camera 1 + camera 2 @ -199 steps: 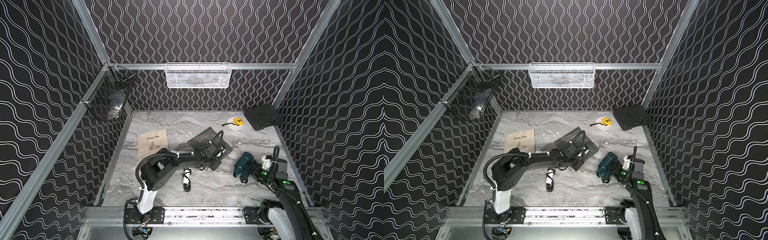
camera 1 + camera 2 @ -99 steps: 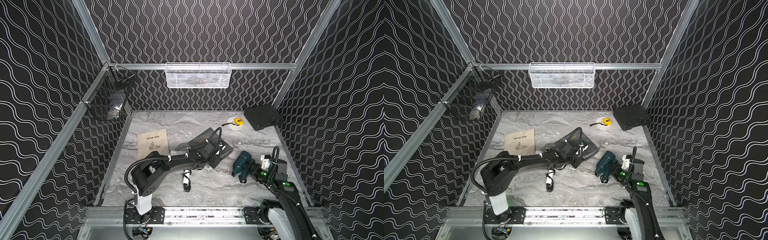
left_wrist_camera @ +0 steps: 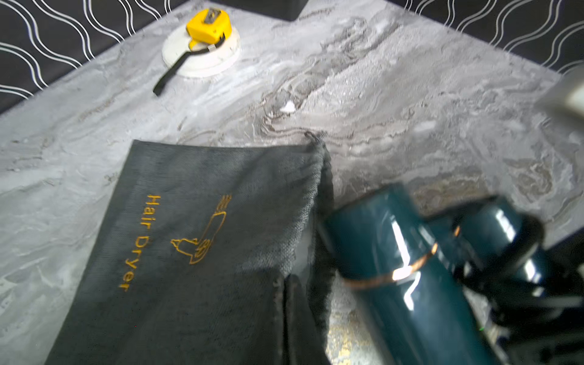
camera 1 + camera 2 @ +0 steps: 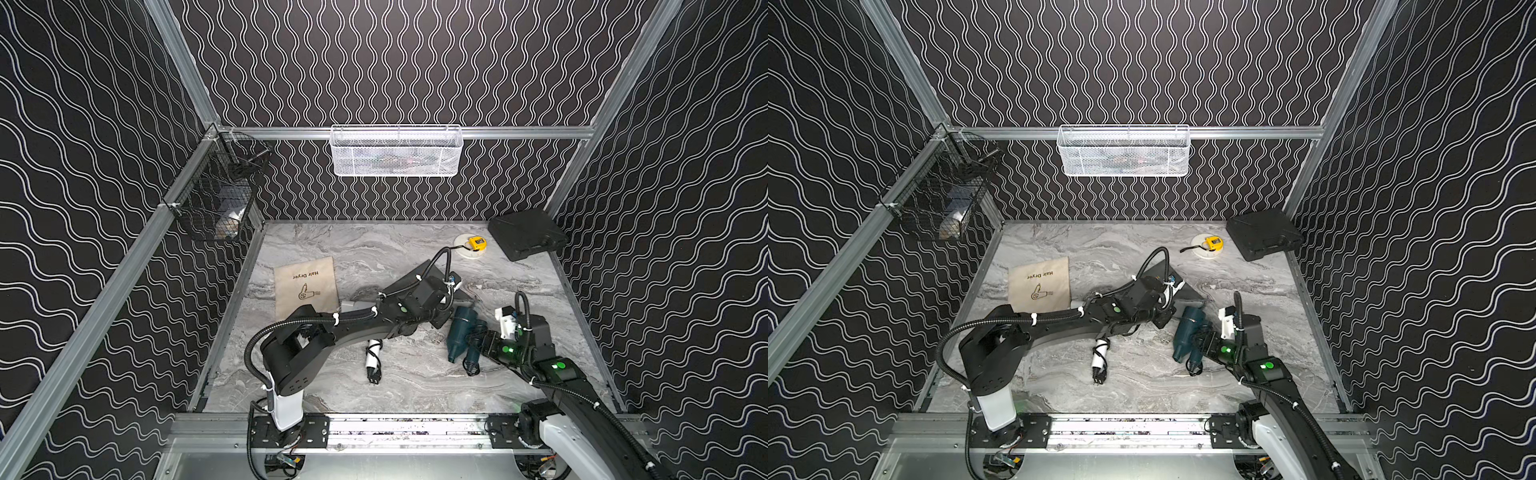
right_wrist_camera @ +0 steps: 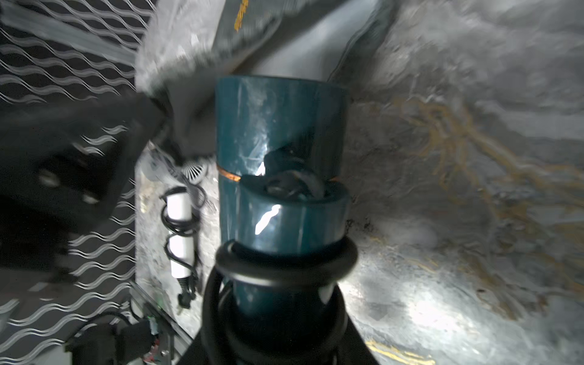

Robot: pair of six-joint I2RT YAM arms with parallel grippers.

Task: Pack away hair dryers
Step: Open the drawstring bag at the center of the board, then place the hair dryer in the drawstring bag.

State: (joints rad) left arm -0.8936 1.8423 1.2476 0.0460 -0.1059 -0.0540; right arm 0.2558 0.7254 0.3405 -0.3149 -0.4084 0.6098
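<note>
Within the last second the right arm has brought the teal hair dryer [image 4: 458, 332] across the surface [image 4: 415, 395] toward the dark grey bag [image 3: 221, 189]. The left arm has meanwhile stretched further out over that bag. The dryer's barrel end now sits just beside the bag's gathered mouth, and none of it is visibly inside yet. The left fingers [image 4: 439, 322] are pressed together and appear to pinch the hem of the mouth and lift it, though the fabric hides the contact itself. The right fingers [image 4: 485, 347] clamp the cord-wrapped handle of the teal dryer. I read this as the run-up to sliding the dryer in, with bag and dryer now lined up, so the packing proper has not begun. The white hair dryer [image 4: 371, 360] has not moved and lies loose on the surface near the front, partly under the left arm, with its black cord wound round the handle. By count there are two hair dryers, neither bagged, and two "Hair Dryer" bags, the dark grey one and a beige bag [image 4: 305, 286] lying flat well to the left. There is one yellow tape measure [image 4: 477, 242] on one white disc [image 4: 465, 251], and one black case [image 4: 525, 232] in the far corner. One white mesh basket [image 4: 395, 153] and one black wire basket [image 4: 216, 199] hang on the walls.
</note>
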